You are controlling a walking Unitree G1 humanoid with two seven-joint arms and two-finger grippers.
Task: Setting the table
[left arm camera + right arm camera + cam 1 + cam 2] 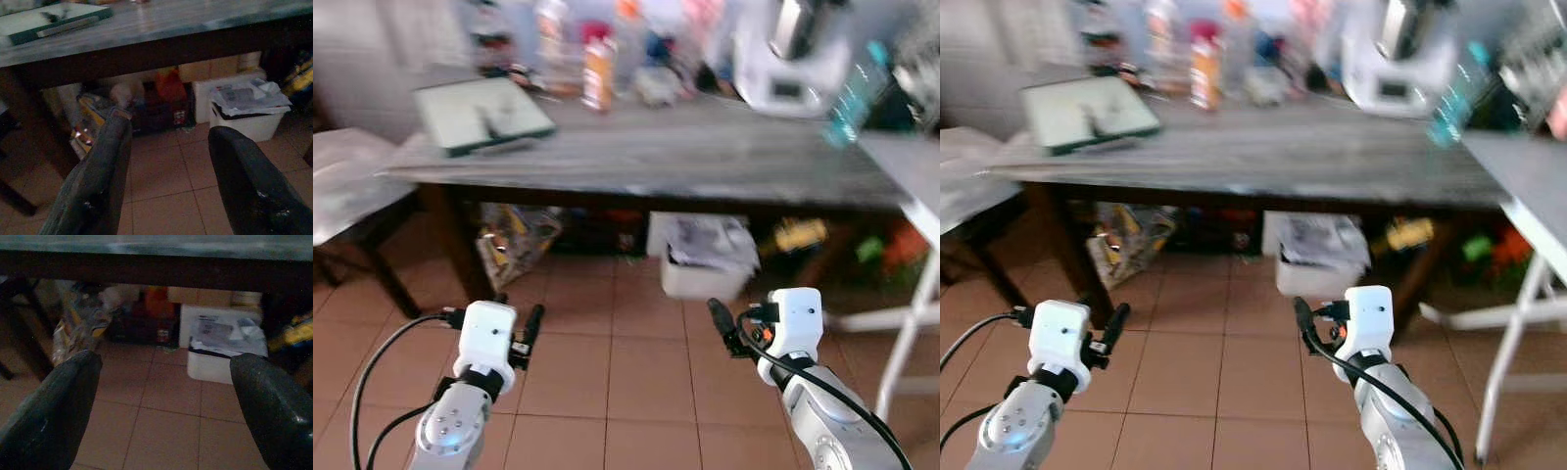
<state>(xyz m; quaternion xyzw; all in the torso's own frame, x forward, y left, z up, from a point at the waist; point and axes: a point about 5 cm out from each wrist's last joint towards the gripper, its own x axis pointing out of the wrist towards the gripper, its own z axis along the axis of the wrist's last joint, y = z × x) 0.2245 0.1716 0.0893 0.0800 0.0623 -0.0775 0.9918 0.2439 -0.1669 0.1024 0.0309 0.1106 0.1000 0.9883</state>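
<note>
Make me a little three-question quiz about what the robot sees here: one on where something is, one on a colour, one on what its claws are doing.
1. Where does the white bin of papers stand?
A. on the table
B. on the floor under the table
C. on the chair

2. What colour is the floor?
A. reddish-brown tiles
B. grey carpet
C. blue vinyl

3. How are the two grippers?
A. both open and empty
B. both shut on plates
C. left one holding a bottle

Answers:
1 B: the bin sits on the tiles beneath the grey table.
2 A: terracotta-toned tiles with dark joints.
3 A: the left gripper and right gripper each show two black fingers spread apart with nothing between them, held low before the table.
</note>
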